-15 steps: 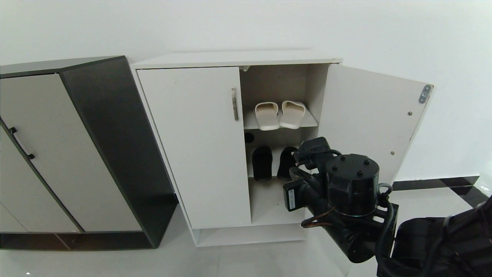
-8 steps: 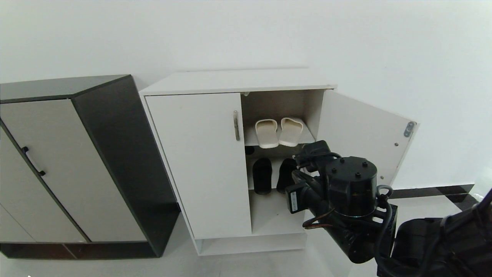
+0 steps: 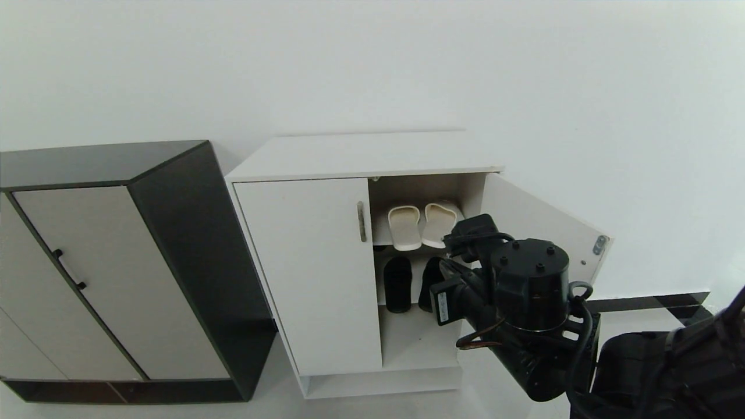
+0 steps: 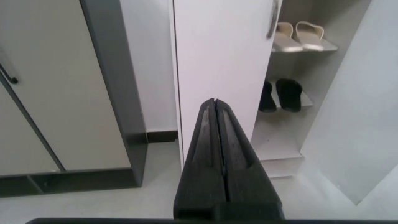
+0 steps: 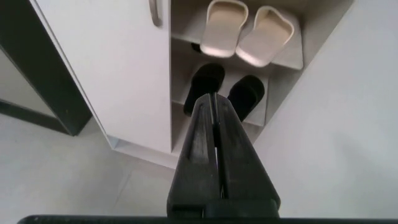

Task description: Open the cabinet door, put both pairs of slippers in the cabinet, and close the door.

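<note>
My view backs off from the cabinet [image 3: 361,154]; white slippers [image 3: 422,224] and black slippers [image 3: 398,282] are shelved and the door [image 3: 524,209] is open. Left gripper [image 4: 214,102] and right gripper [image 5: 215,96] are pinched closed, empty.

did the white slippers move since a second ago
No. The white slippers still lie on the upper shelf, right of the door handle; the whole view shifted, so the camera moved.

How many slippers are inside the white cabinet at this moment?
4. Two white slippers lie side by side on the upper shelf; two black slippers on the shelf below. The shut door could hide more.
</note>
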### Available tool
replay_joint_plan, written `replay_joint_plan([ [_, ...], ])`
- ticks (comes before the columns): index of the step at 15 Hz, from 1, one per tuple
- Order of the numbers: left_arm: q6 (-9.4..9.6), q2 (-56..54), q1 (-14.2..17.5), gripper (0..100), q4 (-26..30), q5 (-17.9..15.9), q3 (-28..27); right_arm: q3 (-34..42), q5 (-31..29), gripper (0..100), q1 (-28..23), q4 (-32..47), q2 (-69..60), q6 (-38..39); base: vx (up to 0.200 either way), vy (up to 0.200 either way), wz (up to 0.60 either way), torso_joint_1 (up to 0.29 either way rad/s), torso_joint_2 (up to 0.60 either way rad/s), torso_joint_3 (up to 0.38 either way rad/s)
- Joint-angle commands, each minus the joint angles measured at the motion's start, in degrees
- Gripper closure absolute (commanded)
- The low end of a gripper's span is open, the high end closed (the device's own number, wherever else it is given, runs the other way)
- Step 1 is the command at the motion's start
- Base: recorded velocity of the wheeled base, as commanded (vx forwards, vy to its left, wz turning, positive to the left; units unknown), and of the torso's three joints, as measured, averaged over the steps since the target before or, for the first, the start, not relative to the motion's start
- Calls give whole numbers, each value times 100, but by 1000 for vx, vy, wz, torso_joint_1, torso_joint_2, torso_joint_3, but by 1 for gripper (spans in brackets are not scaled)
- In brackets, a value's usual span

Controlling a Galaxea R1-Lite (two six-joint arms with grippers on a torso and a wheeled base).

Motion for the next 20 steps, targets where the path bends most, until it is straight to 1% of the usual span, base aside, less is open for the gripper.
replay_joint_plan([
  [1,-1,-1,-1,100,0,1,0,2,-5,100,2,0,-12,-1,0,0,0,178,-491,-310],
  [7,-1,-1,-1,100,0,1,0,46,-13,100,2,0,-29,-10,0,0,0,203,-515,-307],
  [16,-1,-1,-1,100,0,1,0,72,13,100,-16,-88,-82,-45,0,0,0,248,-569,-321],
  [20,-1,-1,-1,100,0,1,0,125,13,100,-33,-88,-152,-150,0,0,0,35,-88,-43],
])
